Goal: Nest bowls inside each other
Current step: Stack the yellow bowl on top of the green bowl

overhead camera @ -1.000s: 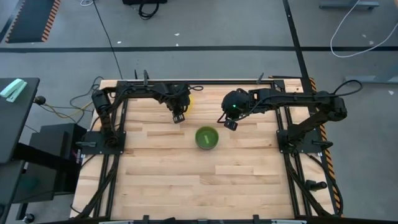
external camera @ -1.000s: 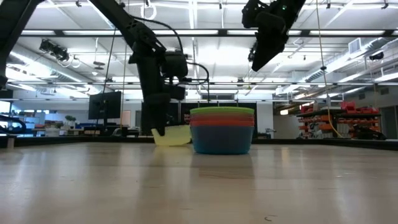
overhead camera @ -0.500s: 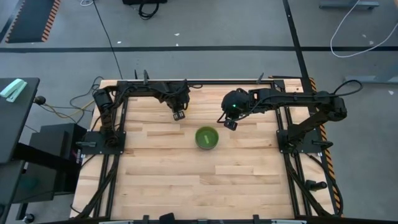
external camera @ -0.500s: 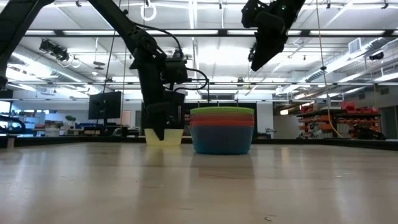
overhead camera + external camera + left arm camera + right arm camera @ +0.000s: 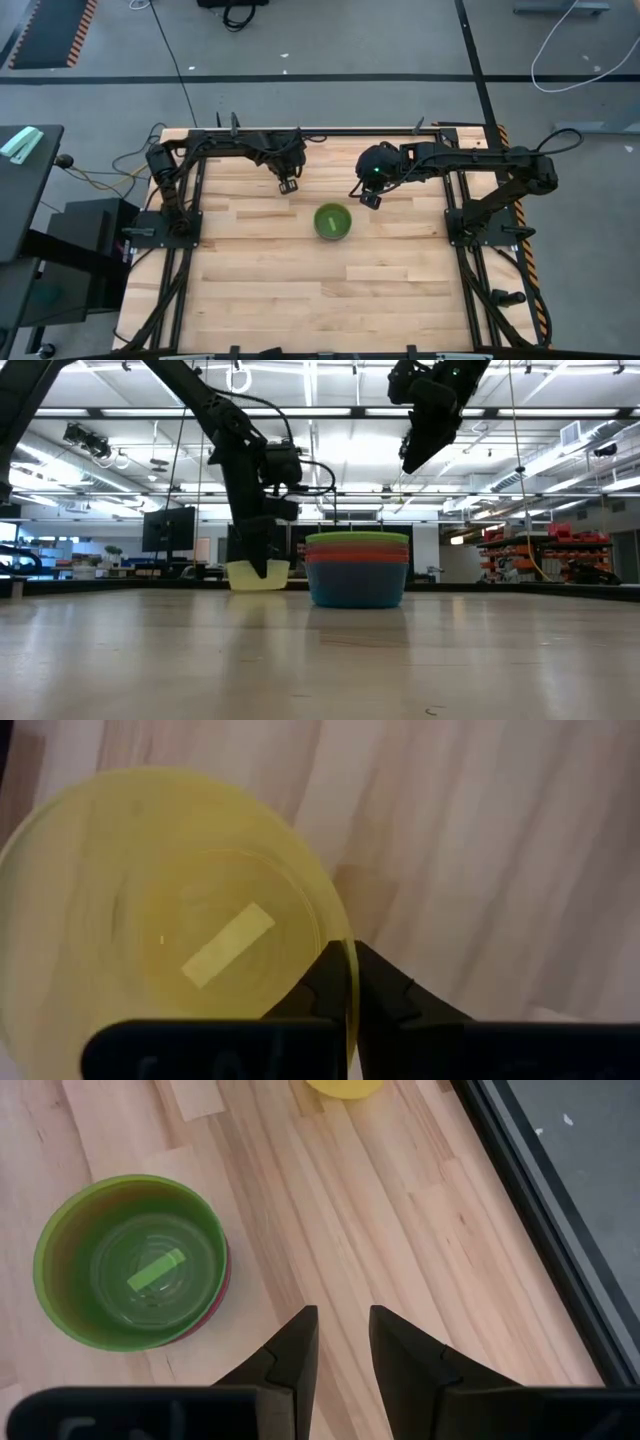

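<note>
A yellow bowl [image 5: 257, 575] [image 5: 170, 950] stands near the table's far edge, left of a stack of nested bowls [image 5: 357, 570] with a green bowl [image 5: 333, 221] [image 5: 130, 1265] on top. My left gripper [image 5: 288, 184] [image 5: 350, 995] is shut on the yellow bowl, and its arm hides the bowl in the high view. My right gripper [image 5: 371, 199] [image 5: 342, 1350] hangs open high above the table, just to the right of and beyond the stack, holding nothing. My left gripper pinches the yellow bowl's rim [image 5: 349, 965], one finger [image 5: 322, 985] inside the bowl and the other finger [image 5: 388, 995] outside its wall. The fingers come from above, pointing down. The bowl sits upright and level, its base at table height; whether it is clear of the wood I cannot tell.
The wooden table top [image 5: 300, 290] lies bare between the stack and the near edge. Black frame rails [image 5: 470, 230] run along the left, right and far sides. The right wrist view shows the table's dark edge [image 5: 530, 1210] beside the yellow bowl [image 5: 345, 1086].
My left gripper has shut on the yellow bowl's rim. The bowl, tipped a second ago, now stands level and has shifted a little toward the table's left, away from the stack.
</note>
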